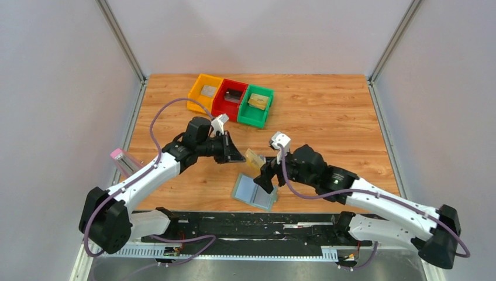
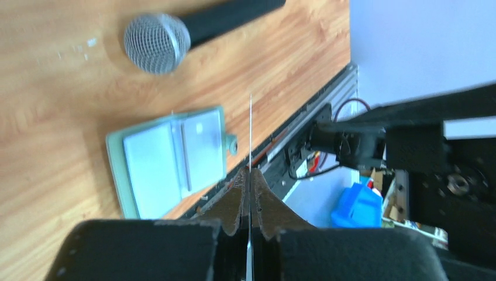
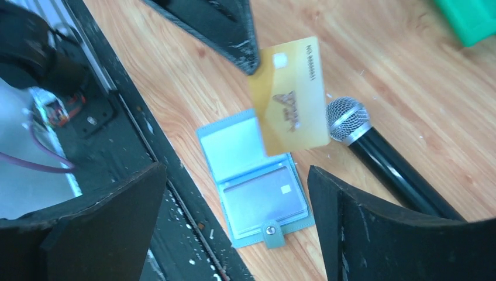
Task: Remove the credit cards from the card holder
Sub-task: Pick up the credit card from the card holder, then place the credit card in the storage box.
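Note:
The pale blue card holder (image 1: 255, 192) lies open near the table's front edge, and a silver credit card (image 3: 263, 196) still sits in its lower panel. My left gripper (image 1: 237, 153) is shut on a gold credit card (image 1: 254, 158), holding it in the air above the holder. In the left wrist view that card (image 2: 250, 134) shows edge-on as a thin line between the pressed fingertips (image 2: 243, 193). My right gripper (image 1: 266, 175) hovers over the holder (image 3: 245, 146) with its jaws wide apart and nothing in them. The gold card (image 3: 290, 96) hangs just beyond it.
A black microphone (image 3: 351, 120) lies on the wood behind the holder. Orange (image 1: 205, 92), red (image 1: 230, 99) and green (image 1: 256, 105) bins stand in a row at the back, each with a card inside. A pink-topped object (image 1: 117, 154) sits at the left edge.

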Controlling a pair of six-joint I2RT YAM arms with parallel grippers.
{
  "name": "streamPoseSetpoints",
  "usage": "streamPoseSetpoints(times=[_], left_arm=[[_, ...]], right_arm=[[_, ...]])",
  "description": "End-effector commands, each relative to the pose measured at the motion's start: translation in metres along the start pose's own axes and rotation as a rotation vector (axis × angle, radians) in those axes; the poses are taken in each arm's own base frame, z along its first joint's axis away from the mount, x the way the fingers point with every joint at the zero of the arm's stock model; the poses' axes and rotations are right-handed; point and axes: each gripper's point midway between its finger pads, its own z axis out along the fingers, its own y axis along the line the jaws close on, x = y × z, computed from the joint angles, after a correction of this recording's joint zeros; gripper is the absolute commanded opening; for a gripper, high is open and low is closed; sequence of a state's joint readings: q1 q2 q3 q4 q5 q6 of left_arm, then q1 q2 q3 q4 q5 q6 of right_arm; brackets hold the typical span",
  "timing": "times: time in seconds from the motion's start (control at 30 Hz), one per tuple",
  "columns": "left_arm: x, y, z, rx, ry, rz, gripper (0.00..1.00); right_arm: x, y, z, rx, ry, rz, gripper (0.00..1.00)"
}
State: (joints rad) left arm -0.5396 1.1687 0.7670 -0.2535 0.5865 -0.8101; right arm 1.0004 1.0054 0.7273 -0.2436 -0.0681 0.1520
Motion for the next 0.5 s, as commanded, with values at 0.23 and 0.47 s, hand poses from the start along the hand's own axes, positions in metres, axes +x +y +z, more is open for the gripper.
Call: streamPoseSetpoints(times=[0.23,0.47], left_arm=[[-0.151,-0.011,0.019,-0.05,-0.332,0.098,0.0],[-0.231,-0.009,0.036,-0.031,-0.449,0.155,0.0]], right_arm=[[-0.065,-0.011,-0.096,0.136,-0.312,0.28,1.0],[-0.071,-0.019,-0.116,0.175,-0.394,0.325,1.0]])
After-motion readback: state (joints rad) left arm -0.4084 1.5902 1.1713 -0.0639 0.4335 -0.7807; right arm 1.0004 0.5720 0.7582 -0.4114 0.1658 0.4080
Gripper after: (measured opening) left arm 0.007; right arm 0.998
